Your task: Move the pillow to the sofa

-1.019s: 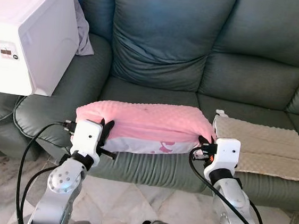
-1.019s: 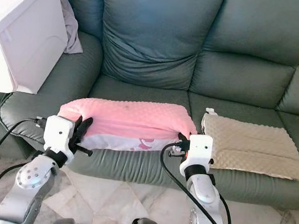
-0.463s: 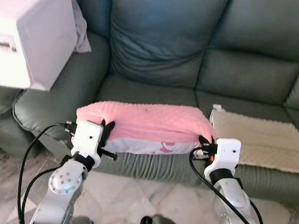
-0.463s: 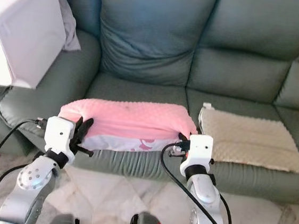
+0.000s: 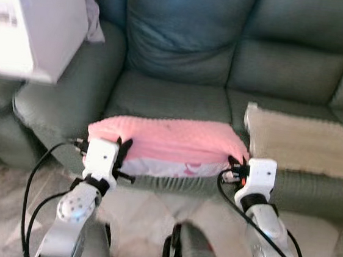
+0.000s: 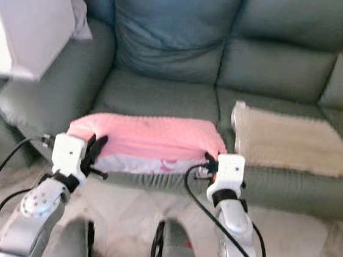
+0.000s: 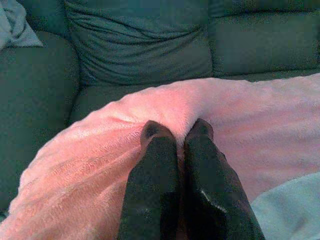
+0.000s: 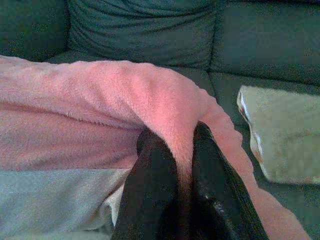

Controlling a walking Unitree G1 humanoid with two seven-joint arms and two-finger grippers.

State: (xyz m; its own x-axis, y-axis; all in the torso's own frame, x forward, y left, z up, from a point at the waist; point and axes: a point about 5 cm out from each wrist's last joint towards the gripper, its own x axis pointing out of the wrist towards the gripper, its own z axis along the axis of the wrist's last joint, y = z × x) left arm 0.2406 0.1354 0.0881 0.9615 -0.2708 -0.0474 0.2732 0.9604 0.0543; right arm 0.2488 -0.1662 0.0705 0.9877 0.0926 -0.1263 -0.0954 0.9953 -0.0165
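Left gripper (image 7: 177, 131) and right gripper (image 8: 177, 137) each pinch an end of the fluffy pink rectangular pillow (image 5: 173, 142), held near the grey-green leather sofa (image 5: 186, 50).

White box (image 5: 29, 24): a small label with dark marks is carried on the front face; blurred, nothing can be read.
Pillow (image 5: 170, 142): a pink printed pattern is seen on the pale underside; no letters can be made out.
Other surfaces: no text, brand, number or sign can be read.
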